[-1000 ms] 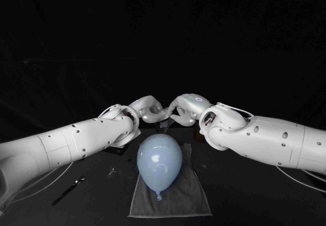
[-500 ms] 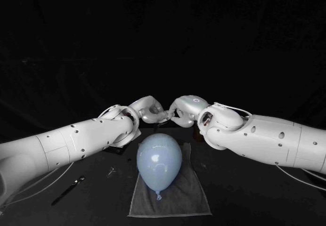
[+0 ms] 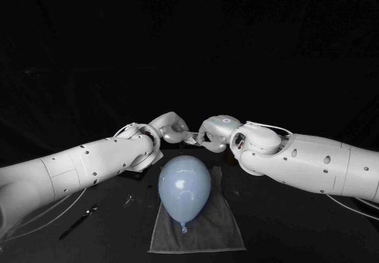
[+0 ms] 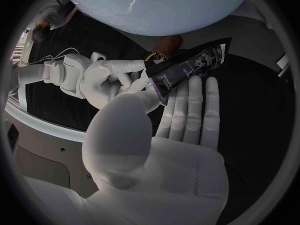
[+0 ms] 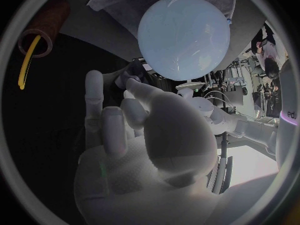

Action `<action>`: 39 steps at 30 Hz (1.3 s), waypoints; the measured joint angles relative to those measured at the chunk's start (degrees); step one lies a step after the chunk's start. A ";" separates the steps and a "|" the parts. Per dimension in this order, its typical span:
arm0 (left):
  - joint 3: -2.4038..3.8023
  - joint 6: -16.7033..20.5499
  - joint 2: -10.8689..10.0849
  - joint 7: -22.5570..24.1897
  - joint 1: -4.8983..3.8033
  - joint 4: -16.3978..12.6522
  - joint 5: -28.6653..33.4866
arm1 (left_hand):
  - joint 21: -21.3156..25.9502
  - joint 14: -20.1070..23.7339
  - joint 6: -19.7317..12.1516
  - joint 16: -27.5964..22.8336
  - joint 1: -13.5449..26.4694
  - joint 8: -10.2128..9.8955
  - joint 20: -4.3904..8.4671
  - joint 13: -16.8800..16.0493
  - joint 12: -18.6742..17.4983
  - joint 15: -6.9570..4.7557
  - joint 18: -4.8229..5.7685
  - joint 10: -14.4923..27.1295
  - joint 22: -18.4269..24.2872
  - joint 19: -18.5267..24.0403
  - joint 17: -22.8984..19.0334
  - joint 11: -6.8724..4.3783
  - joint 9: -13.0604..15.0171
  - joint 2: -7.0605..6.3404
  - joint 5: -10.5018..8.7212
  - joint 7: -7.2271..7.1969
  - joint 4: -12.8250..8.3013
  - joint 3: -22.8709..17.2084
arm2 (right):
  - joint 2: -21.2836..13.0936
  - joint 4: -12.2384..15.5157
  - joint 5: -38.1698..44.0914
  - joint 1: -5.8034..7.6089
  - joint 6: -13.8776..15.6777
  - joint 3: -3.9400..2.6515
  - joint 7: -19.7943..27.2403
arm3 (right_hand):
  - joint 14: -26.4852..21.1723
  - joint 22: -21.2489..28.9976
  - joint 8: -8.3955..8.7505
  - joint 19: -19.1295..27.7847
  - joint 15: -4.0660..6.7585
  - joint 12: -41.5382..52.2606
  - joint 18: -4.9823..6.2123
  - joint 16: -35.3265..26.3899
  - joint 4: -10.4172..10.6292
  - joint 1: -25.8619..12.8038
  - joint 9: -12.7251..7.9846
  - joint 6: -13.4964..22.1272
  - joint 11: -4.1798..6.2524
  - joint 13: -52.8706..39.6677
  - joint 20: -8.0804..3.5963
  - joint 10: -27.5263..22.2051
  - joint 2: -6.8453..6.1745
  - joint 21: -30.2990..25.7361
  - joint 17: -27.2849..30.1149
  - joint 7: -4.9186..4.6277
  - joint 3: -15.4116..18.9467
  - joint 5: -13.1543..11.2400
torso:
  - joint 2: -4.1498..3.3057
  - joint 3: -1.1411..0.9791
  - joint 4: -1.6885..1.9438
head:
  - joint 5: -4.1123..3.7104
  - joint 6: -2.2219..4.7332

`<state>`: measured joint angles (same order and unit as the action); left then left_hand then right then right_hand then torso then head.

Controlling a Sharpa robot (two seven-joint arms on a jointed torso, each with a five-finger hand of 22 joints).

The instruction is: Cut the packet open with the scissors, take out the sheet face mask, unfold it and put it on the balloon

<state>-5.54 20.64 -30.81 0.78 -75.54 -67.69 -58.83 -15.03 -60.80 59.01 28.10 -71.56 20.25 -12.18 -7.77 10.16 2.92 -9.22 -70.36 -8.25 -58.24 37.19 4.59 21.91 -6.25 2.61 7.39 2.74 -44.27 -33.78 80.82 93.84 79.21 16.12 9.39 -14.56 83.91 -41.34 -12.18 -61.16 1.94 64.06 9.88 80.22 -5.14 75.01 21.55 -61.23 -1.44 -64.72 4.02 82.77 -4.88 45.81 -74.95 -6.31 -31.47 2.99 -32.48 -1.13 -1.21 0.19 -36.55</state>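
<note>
Left hand (image 4: 172,150) pinches packet (image 4: 187,67), thumb against fingers, and the packet's long axis runs straight toward right hand (image 4: 103,80). The right hand's fingers meet at the packet's near end, but I cannot tell whether they grip anything. Both hands are just beyond the balloon (image 3: 185,185).

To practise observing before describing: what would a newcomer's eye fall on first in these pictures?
The pale blue balloon, lying on a grey towel at the table's middle, stands out first. Just beyond it the left hand and right hand meet, the left holding a dark packet with the right hand's fingers at its end.
</note>
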 measured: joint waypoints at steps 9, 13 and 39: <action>0.03 -0.35 -0.14 -0.32 0.00 -0.01 2.83 | 0.00 -0.01 -0.09 0.00 -0.06 0.06 0.00 -0.05 0.00 0.01 0.00 -0.09 -0.01 0.00 0.00 -0.09 0.00 0.05 0.05 0.08 0.00 0.00 | -0.64 0.07 1.15 0.00 -0.28 0.05 -0.53 | -0.01 -0.01 0.00 0.00 -0.01 0.00 -0.07 -0.13 -0.13 0.14 0.03 0.03 0.00 -0.10 0.00 0.00 0.18 0.00 0.05 -0.04 0.19 0.00 | 0.00 -0.03 -0.01 | -0.04 0.05; 0.05 -0.49 -0.23 -0.47 0.00 -0.02 3.98 | -0.06 -0.01 -0.08 0.00 -0.06 0.06 0.00 -0.05 0.00 0.01 0.01 -0.09 -0.02 0.00 0.00 -0.09 0.00 0.06 0.06 0.07 0.00 0.00 | -0.77 0.07 1.12 -0.03 0.60 0.06 -0.54 | -0.10 -0.03 1.04 0.21 -0.09 0.40 -0.13 -0.60 1.20 -1.44 -0.32 1.60 -0.22 -1.27 0.21 -0.22 0.84 -0.58 0.27 -0.53 1.27 0.00 | 0.01 -0.02 -0.01 | -0.12 0.08; 0.07 -0.44 -0.15 -0.92 -0.05 -0.05 6.63 | -0.22 0.11 0.11 0.00 -0.13 -0.05 0.00 -0.03 0.00 -0.11 0.01 -0.08 -0.19 -0.01 -0.02 -0.08 0.00 0.12 0.03 -0.12 0.00 0.00 | -0.53 -1.27 -19.79 -0.10 2.13 0.16 2.78 | -0.19 2.26 4.58 -0.96 -1.04 7.56 -0.22 -0.33 22.01 -17.97 -1.46 3.81 -0.84 -8.40 1.33 -0.78 0.68 -5.10 0.51 -1.16 12.90 7.23 | 0.01 -0.01 0.02 | -0.10 0.06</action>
<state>-5.47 20.20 -30.96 -0.14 -75.59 -67.74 -52.20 -15.25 -60.69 59.12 28.10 -71.69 20.20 -12.18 -7.80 10.16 2.81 -9.21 -70.44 -8.44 -58.25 37.17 4.51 21.91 -6.13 2.64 7.27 2.74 -44.27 -34.31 79.55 74.05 79.11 18.25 9.55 -11.78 83.72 -39.07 -7.60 -62.12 0.90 71.62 9.66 79.89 16.86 57.04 20.08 -57.42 -2.28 -73.12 5.35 81.99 -4.21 40.71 -74.43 -7.47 -18.57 10.22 -32.47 -1.14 -1.19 0.08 -36.49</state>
